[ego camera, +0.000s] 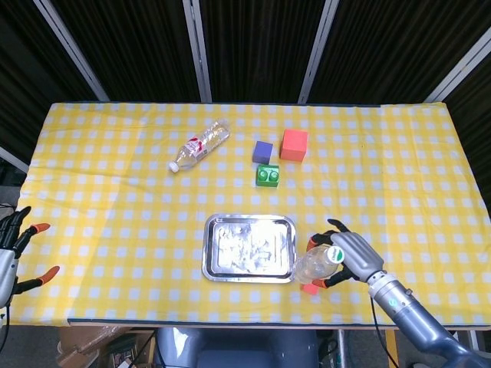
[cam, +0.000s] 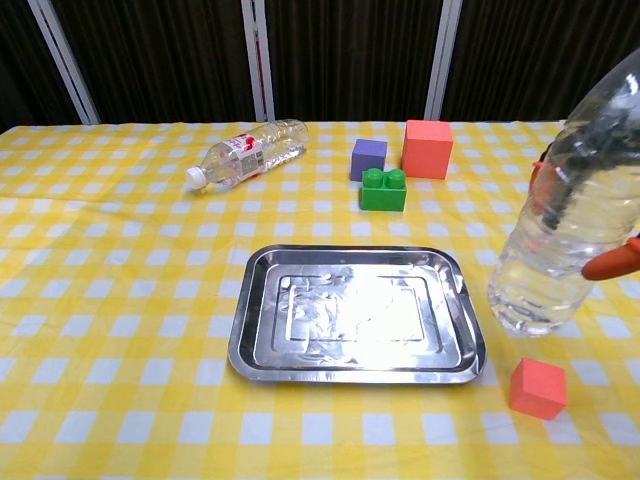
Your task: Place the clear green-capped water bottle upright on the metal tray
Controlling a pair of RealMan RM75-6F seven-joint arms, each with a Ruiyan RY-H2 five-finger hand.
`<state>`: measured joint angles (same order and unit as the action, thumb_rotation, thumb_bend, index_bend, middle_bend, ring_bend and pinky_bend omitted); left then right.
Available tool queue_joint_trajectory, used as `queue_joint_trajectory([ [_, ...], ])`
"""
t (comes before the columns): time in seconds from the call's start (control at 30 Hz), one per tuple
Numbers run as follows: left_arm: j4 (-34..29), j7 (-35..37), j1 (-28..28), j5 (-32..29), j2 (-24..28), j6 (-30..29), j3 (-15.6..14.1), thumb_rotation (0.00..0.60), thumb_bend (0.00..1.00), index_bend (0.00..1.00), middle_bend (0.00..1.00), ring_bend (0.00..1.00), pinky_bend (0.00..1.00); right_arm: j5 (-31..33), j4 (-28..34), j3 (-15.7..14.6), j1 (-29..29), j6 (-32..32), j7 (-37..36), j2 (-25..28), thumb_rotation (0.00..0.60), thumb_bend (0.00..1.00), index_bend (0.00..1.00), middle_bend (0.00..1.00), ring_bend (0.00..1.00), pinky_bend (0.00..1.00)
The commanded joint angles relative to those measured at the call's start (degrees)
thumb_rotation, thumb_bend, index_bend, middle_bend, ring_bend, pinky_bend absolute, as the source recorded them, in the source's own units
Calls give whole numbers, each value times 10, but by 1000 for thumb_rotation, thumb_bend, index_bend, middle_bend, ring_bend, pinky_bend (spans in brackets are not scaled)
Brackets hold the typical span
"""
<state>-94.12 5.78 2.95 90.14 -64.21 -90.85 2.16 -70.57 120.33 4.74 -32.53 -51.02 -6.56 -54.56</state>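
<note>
Green-capped water bottle (ego camera: 317, 263) is held in the right hand (ego camera: 349, 259), fingers wrapped around its upper body; orange fingertips (cam: 608, 263) are seen through and beside the clear plastic in the chest view. Bottle is tilted, cap end toward the hand, base leaning toward the metal tray (ego camera: 215, 264). It is carried just beside the tray's right edge, not on it; in the chest view its base (cam: 525, 305) is seen right of the tray rim (cam: 470, 340) and above the small red cube (cam: 538, 388). Whether the base touches the cloth cannot be told.

Tray is seen lying flat near the front middle of the yellow checked tablecloth (ego camera: 115, 199), with nothing on it.

Left hand (ego camera: 17, 253) is seen at the far left edge of the head view, off the table corner, fingers spread apart and nothing held.

A second clear bottle (ego camera: 199, 145), white-capped with a red label, is lying on its side at the back left. Behind the tray a purple block (ego camera: 263, 151), a larger red block (ego camera: 294, 144) and a green studded brick (ego camera: 267, 175) are grouped closely, well apart from the tray.
</note>
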Motion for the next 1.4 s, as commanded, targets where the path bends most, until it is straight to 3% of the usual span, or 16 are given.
queue_joint_trajectory([
  [0.03, 1, 2, 0, 2, 1, 0, -1, 600, 185, 244, 7, 0, 0, 42, 0, 1, -24, 7, 63, -60, 600, 214, 736, 584, 329, 0],
  [0.3, 4, 0, 4, 2, -1, 8, -2, 600, 185, 244, 7, 0, 0, 113, -18, 18, -63, -14, 151, -162, 600, 214, 736, 584, 333, 0],
  [0.63, 5, 2, 4, -3, -1, 8, 0, 600, 185, 244, 7, 0, 0, 131, -65, 44, -85, -38, 167, -247, 600, 214, 736, 589, 341, 0],
  [1.03, 6, 5, 4, -5, 0, 9, 1, 600, 185, 244, 7, 0, 0, 161, -132, 54, -107, -48, 202, -287, 600, 214, 736, 591, 342, 0],
  [1.4, 5, -1, 4, -4, -2, 10, -1, 600, 185, 244, 7, 0, 0, 151, -182, 49, -103, -42, 180, -316, 600, 214, 736, 591, 342, 0],
])
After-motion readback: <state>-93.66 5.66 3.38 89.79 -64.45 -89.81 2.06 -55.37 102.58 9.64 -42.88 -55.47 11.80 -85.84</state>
